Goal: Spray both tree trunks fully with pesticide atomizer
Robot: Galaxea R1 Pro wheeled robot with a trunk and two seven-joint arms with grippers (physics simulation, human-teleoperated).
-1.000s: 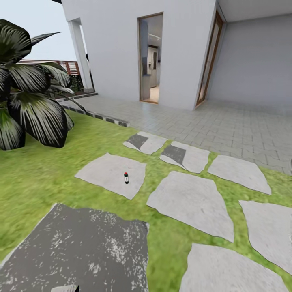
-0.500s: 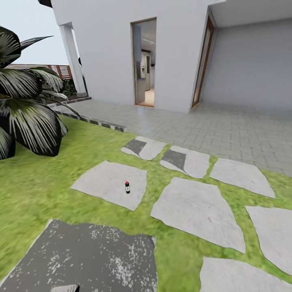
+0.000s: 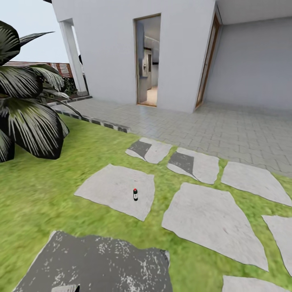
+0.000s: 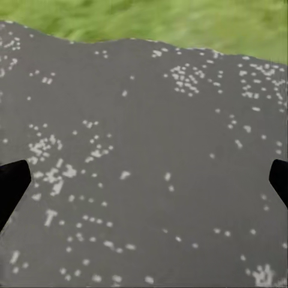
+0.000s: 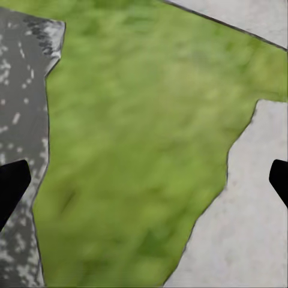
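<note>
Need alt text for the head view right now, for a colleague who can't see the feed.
A small dark atomizer with a red cap stands upright on a pale stepping stone in the green lawn, ahead of the robot. Beyond lie more stones, a paved patio and a white house with an open doorway; a dark-leaved plant fills the left.

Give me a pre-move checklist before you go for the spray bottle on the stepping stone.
1. Spray bottle in sight, upright on the pale stepping stone: ok.
2. Path over the dark slab and the grass to it free of obstacles: ok.
3. Bottle within arm's reach: not ok, it is well ahead.
4. Left gripper open and empty: ok.
5. Right gripper open and empty: ok.
6. Trees to be sprayed located: cannot tell; a dark-leaved plant stands at the left.
</note>
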